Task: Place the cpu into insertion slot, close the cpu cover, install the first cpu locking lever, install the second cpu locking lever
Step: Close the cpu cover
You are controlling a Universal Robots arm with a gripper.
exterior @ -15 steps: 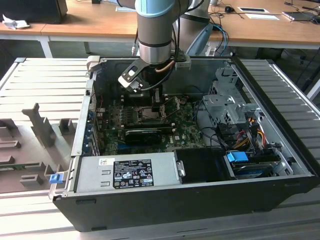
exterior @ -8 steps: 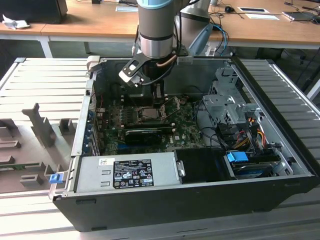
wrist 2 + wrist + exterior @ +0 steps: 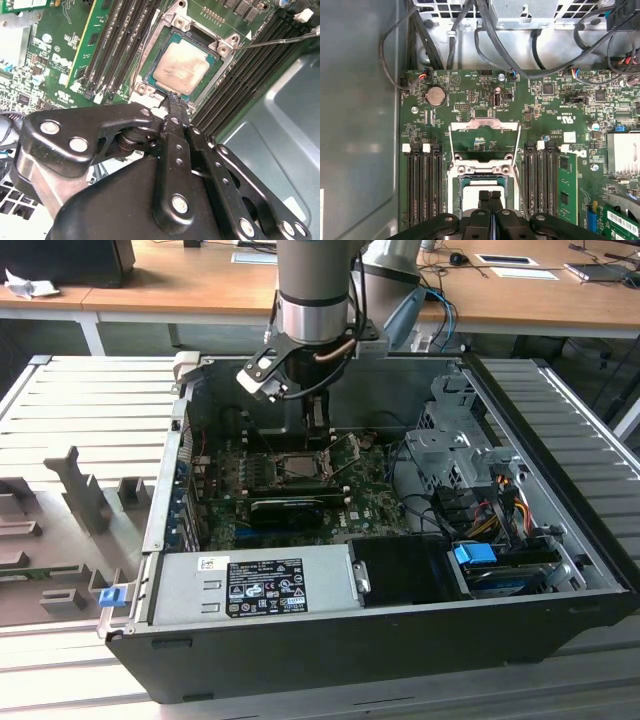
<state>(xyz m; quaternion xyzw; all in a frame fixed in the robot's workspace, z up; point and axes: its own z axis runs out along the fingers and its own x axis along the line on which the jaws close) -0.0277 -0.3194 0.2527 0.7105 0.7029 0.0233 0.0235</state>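
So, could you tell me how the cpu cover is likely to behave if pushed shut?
The cpu cover is a thin metal frame standing open on its hinge, so it would probably swing rather than slide. Being thin with a large window, it may flex if pushed at one corner.

cpu (image 3: pixel 181 66) in insertion slot (image 3: pixel 221 48), cover (image 3: pixel 485 125) raised

The cpu (image 3: pixel 181 67) lies in the insertion slot (image 3: pixel 180 22).

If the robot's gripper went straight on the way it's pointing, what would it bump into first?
Probably the cpu, near its edge, lying in the insertion slot. The gripper points there. Depth is unclear, so it might meet the slot's rim instead.
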